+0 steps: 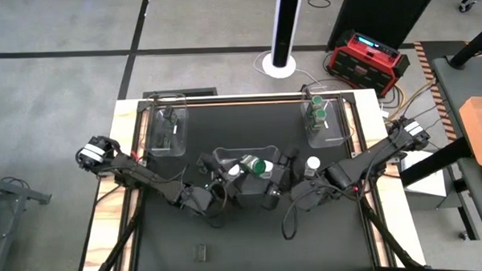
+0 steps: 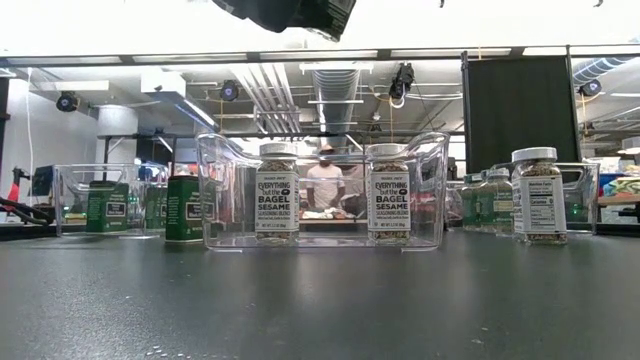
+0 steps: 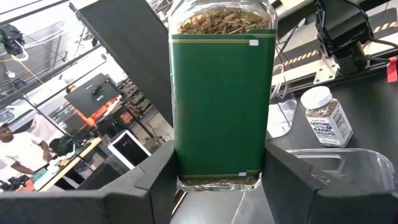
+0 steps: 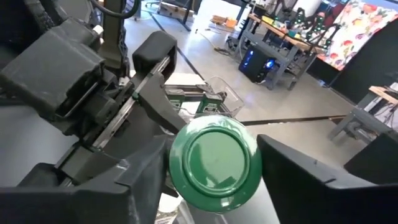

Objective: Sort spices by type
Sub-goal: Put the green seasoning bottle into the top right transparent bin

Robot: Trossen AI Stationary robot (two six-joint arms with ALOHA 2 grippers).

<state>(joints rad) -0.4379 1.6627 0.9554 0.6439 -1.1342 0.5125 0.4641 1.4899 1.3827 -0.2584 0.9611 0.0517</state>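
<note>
Over the table's middle bin point(image 1: 246, 155), both grippers clamp one green jar point(image 1: 256, 165): left gripper point(image 3: 217, 180) its body, right gripper point(image 4: 211, 163) its lid; uneven pulling may drop it

One green-labelled, green-lidded jar point(image 1: 259, 165) lies tipped on its side in the air above the middle bin, clamped between gripper fingers. Two white-lidded sesame seasoning jars point(image 2: 277, 193) stand upright inside that middle bin. Another white-lidded jar point(image 1: 313, 163) stands alone on the surface just to the right. More green jars point(image 1: 317, 110) sit in the far right bin, and dark ones point(image 1: 170, 117) in the far left bin.
</note>
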